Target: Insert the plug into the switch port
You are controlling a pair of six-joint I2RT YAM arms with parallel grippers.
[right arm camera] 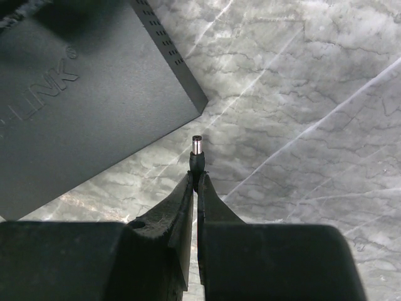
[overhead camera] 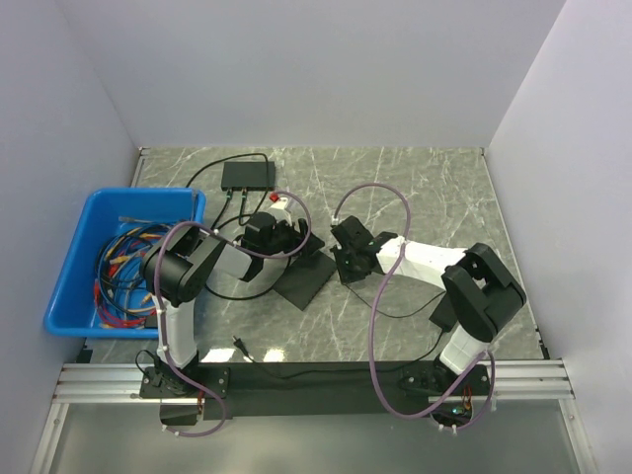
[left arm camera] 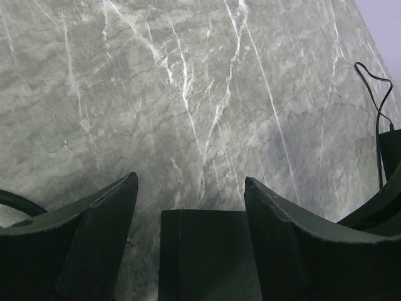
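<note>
Right fingers (right arm camera: 178,207) pinch the plug (right arm camera: 197,150) by its collar; metal tip juts past them, just beside the black TP-LINK box (right arm camera: 81,106) corner. Left fingers (left arm camera: 100,219) spread over table (left arm camera: 188,94).

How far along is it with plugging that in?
Done: the right tool is shut on the plug. In hand: the tip sits near a corner of the black box, not inserted. To do: reach the port, which I can't see, and push in. The left tool is open.
</note>
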